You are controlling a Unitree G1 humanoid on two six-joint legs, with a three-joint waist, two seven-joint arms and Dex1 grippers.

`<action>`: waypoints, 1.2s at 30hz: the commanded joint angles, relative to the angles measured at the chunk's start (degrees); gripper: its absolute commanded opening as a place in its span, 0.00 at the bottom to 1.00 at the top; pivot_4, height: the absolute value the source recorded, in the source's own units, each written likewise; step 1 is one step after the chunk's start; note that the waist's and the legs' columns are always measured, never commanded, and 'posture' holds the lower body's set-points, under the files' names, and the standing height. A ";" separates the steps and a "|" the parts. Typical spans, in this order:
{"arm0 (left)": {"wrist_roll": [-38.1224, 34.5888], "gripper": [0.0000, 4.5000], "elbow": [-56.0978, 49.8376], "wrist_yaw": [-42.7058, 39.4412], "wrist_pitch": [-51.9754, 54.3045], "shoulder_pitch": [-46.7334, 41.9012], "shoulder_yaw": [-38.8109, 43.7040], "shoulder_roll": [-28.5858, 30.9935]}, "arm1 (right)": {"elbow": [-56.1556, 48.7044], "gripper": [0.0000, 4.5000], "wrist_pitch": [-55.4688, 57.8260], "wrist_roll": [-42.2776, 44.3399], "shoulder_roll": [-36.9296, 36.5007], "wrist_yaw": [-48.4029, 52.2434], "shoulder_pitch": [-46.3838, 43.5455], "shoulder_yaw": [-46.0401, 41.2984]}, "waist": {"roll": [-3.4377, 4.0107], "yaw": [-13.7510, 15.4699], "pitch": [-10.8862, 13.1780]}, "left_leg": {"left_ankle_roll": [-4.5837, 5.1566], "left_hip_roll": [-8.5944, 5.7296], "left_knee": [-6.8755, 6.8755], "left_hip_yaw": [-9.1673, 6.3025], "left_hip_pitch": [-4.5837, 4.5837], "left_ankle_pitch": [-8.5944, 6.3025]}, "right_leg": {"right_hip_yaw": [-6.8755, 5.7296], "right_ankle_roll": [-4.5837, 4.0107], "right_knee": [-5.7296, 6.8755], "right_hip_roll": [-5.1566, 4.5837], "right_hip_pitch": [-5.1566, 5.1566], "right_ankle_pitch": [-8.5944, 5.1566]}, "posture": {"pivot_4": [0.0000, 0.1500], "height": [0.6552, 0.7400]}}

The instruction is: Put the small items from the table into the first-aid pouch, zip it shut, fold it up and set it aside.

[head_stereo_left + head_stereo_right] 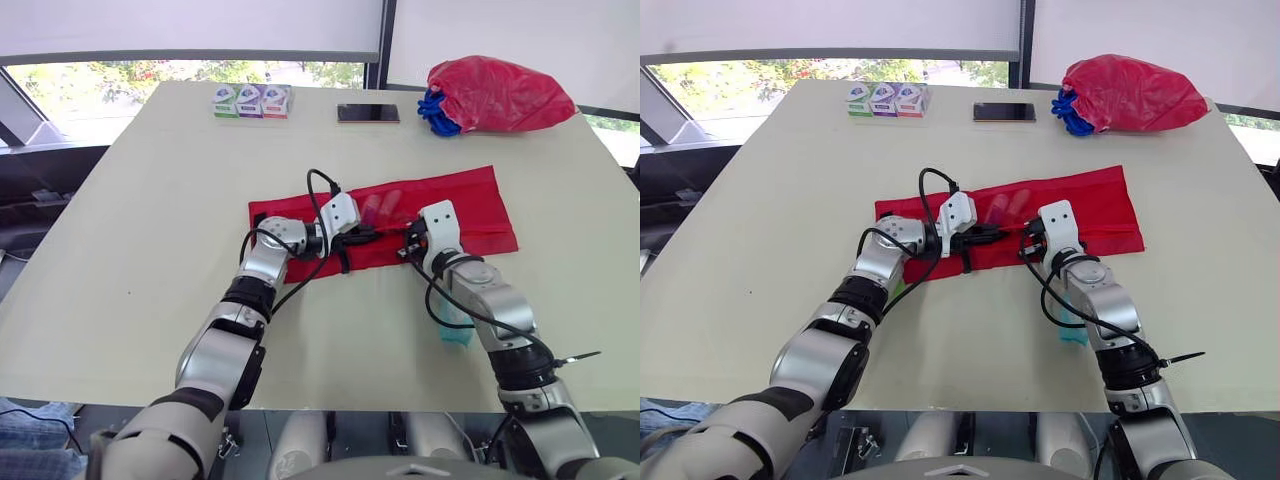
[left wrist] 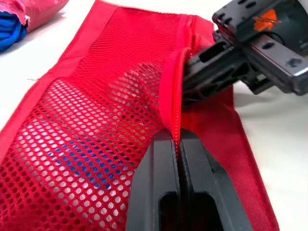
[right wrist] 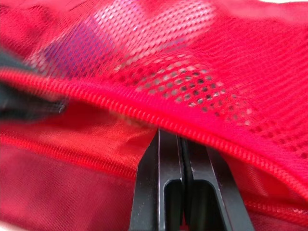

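Red nylon with a mesh front: the pouch (image 1: 450, 200) lies unfolded flat on the table (image 1: 150, 200), long axis running left to right and tilting a bit away on the right. Both arms meet at its near-middle, the left tips pointing along the zip line, the right ones across it.

The left gripper (image 1: 365, 237) is squeezed closed on the ridged zip edge (image 2: 175, 96) of the mesh pocket (image 2: 86, 134), lifting it slightly. The right gripper (image 1: 410, 245), just beside it, is also pinched closed, but on nothing, its tips reaching under the lifted zip edge. Can't spot the slider.

Purple-pink lumps (image 1: 380, 208) show through the holey mesh. Any zipping probably has to follow that long axis.

Small boxes (image 1: 251, 100) sit side by side at the far edge, and a teal thing (image 1: 455, 328) lies by the right arm.
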 commanded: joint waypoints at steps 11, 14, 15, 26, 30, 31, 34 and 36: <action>0.54 0.00 -0.56 -1.56 -1.77 0.40 -1.07 -0.33 | -4.32 0.00 -3.51 1.13 1.46 3.61 2.44 -1.58 | 0.01 0.10 0.00 | 0.00 0.00 -0.01 -0.01 -0.01 0.00 | -0.01 0.00 -0.03 0.00 0.01 0.00 | 1.00 1.00; 0.72 0.00 -0.70 -1.98 -2.00 0.71 -1.02 0.01 | -10.08 0.00 0.63 2.67 -1.75 7.19 5.30 -1.23 | 0.01 0.11 0.00 | 0.01 0.00 -0.01 0.00 -0.02 0.00 | -0.01 0.00 -0.03 0.00 0.00 0.00 | 1.00 1.00; 0.78 0.00 -0.72 -2.17 -2.08 0.80 -1.02 0.13 | -11.95 0.00 1.98 3.30 -2.83 8.14 6.19 -1.35 | 0.01 0.12 0.00 | 0.01 0.01 -0.01 -0.02 -0.02 0.00 | -0.02 0.00 -0.03 0.00 0.01 0.00 | 1.00 1.00; 0.69 0.00 0.02 -7.71 -4.01 0.72 -1.63 1.49 | -28.03 0.00 -1.97 13.54 -17.60 25.50 17.95 -9.14 | 0.00 0.16 0.00 | 0.02 0.01 0.00 -0.02 0.00 -0.01 | -0.02 0.01 -0.03 0.01 0.03 -0.01 | 1.00 1.00; 0.58 0.00 0.57 -10.82 -5.06 0.49 -2.22 2.15 | -29.48 0.00 -8.49 17.19 -20.25 31.28 21.80 -14.17 | -0.02 0.25 0.00 | 0.02 0.01 0.01 -0.03 0.01 -0.01 | -0.02 0.01 -0.04 0.01 0.06 -0.01 | 1.00 1.00; 0.62 0.00 0.84 -11.31 -5.31 0.35 -2.26 2.29 | -29.72 0.00 -9.14 18.34 -20.56 32.12 22.25 -15.17 | -0.02 0.25 0.00 | 0.02 0.01 0.01 -0.02 0.02 -0.01 | -0.02 0.01 -0.03 0.01 0.06 -0.01 | 1.00 1.00; 1.35 0.00 3.06 -11.55 -7.36 -0.96 -2.06 3.28 | -29.88 0.00 -8.73 23.49 -22.61 35.18 23.37 -20.01 | -0.02 0.26 0.00 | 0.02 0.02 0.01 -0.02 0.03 -0.01 | -0.01 0.01 -0.03 0.02 0.06 -0.01 | 1.00 1.00; 1.67 0.00 4.69 -10.98 -8.72 -2.07 -1.65 3.68 | -29.16 0.00 -9.04 25.48 -24.50 37.31 23.99 -22.24 | -0.02 0.25 0.01 | 0.02 0.02 0.02 -0.01 0.03 -0.01 | 0.00 0.01 -0.03 0.02 0.06 -0.01 | 1.00 1.00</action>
